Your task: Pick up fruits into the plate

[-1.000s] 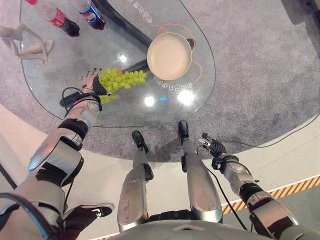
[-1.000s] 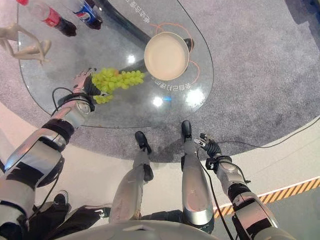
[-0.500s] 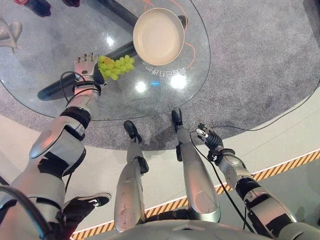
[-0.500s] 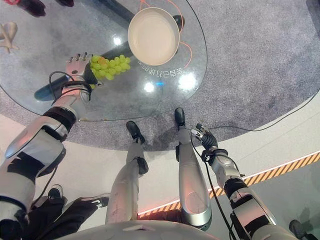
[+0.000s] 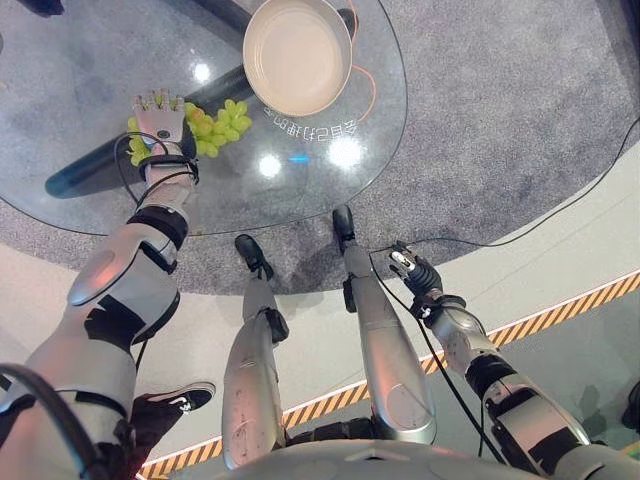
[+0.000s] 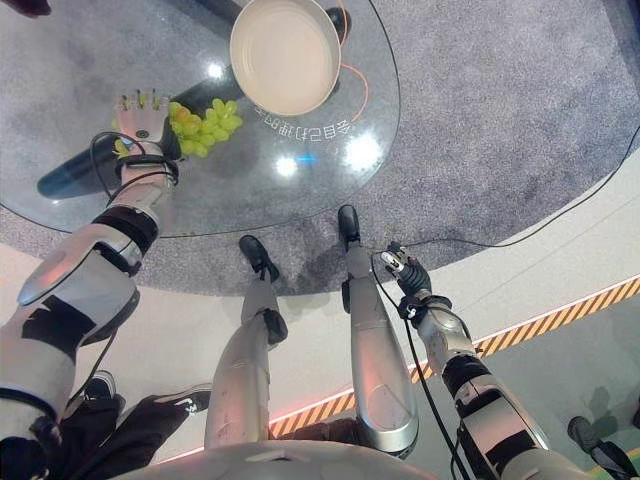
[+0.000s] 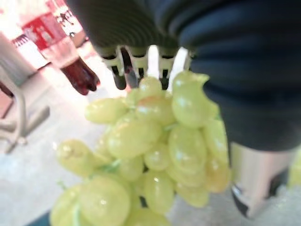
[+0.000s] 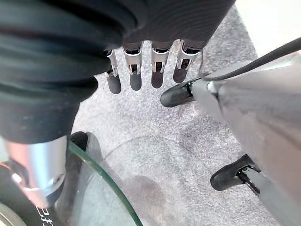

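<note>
1. My left hand (image 5: 158,122) hovers over the glass table (image 5: 90,60), fingers straight, grapes (image 5: 215,123) touching its palm, near the plate (image 5: 296,55).
2. Right hand (image 5: 414,272) hangs relaxed, empty.
3. Grapes look soft and floppy, so I'd cradle the bunch, not squeeze.

I'm working in what looks like an exhibition or demo hall rather than a home. A round glass table (image 5: 330,190) with printed lettering sits at my 12 o'clock on grey carpet (image 5: 500,110). At 4 o'clock a pale hard floor (image 5: 560,300) carries a yellow-and-black hazard stripe (image 5: 560,328). A cola bottle (image 7: 66,56) stands on the table.
</note>
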